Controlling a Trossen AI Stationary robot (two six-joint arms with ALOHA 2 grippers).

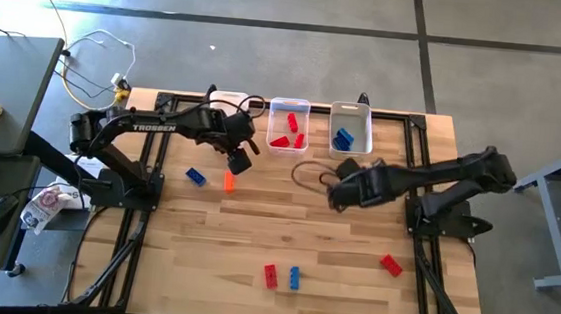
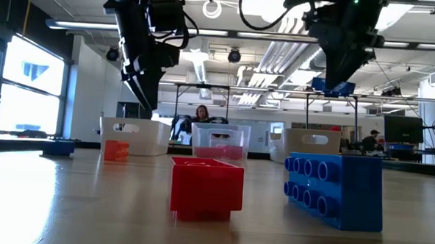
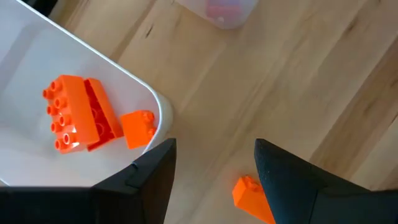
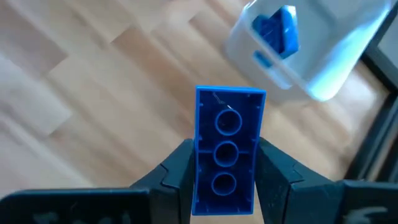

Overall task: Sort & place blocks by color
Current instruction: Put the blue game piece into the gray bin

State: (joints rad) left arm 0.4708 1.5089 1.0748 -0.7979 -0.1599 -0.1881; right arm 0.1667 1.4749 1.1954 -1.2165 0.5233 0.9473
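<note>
Blocks are partly sorted: in the high view red ones lie in the middle bin (image 1: 288, 125) and blue ones in the right bin (image 1: 351, 128) at the top centre of the table (image 1: 352, 273). The right gripper (image 4: 225, 180) is clamped on a blue block (image 4: 227, 146), held above the wood just below the right bin, presumably so it can be carried over the rim and dropped among its own colour. The left gripper (image 3: 214, 171) hangs with its fingers spread and nothing between them, beside the bin holding orange blocks (image 3: 84, 115), with a loose orange block (image 1: 229, 181) on the table just below it. Loose blocks also remain on the table: a blue one (image 1: 196, 176) at left, a red (image 1: 270, 275) and blue (image 1: 294, 276) pair at bottom centre, and a red one (image 1: 390, 265) at lower right.
</note>
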